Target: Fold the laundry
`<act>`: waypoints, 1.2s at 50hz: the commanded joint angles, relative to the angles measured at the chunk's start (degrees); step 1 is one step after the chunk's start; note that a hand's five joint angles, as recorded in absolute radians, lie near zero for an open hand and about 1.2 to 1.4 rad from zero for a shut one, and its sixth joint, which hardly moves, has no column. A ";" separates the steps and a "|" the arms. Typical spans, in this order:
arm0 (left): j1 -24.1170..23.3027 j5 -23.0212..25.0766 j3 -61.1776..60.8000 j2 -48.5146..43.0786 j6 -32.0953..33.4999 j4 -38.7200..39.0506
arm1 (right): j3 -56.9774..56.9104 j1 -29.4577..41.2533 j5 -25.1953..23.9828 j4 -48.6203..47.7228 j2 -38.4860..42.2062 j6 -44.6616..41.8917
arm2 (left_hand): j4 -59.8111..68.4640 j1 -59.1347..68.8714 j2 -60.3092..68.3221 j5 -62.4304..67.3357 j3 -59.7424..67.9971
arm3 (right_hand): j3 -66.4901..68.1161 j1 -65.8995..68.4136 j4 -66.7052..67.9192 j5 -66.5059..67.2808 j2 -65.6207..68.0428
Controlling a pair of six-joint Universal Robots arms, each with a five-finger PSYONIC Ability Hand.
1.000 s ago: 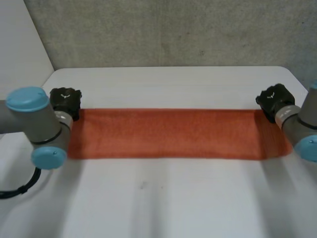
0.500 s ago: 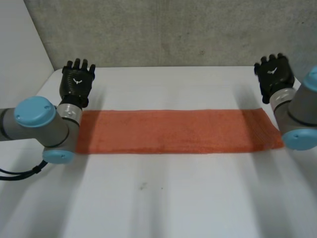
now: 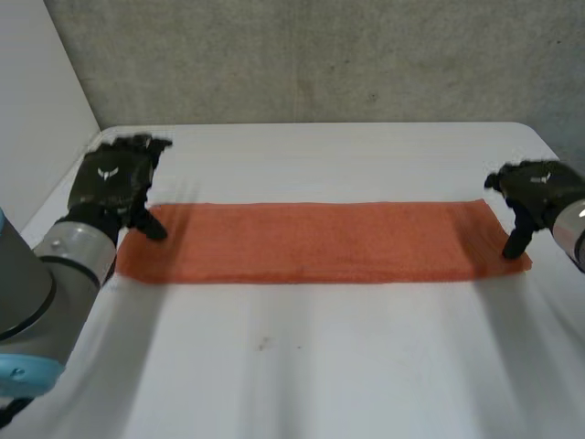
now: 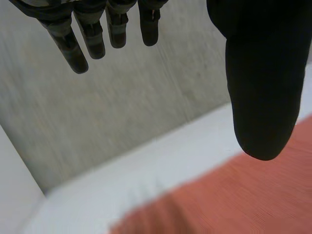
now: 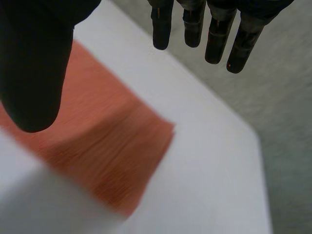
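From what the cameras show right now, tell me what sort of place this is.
Probably a robot lab bench, not a home: a white table, a plain grey wall behind it, and one orange cloth lying flat, with the left hand and right hand at its ends.

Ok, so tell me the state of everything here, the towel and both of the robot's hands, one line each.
orange towel: lying flat as a long strip across the white table, gripped by neither hand.
left hand: open, fingers straight and thumb apart, at the towel's left end, holding nothing.
right hand: open, fingers straight and thumb apart, at the towel's right end, holding nothing.
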 commanded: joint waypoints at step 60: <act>-1.22 -4.67 -3.35 -1.10 -4.77 -7.63 | -12.59 -15.66 2.33 -10.46 12.03 -8.22 | 0.37 -0.47 0.54 -1.85 0.35 | 67.62 67.88 66.58 65.80 67.22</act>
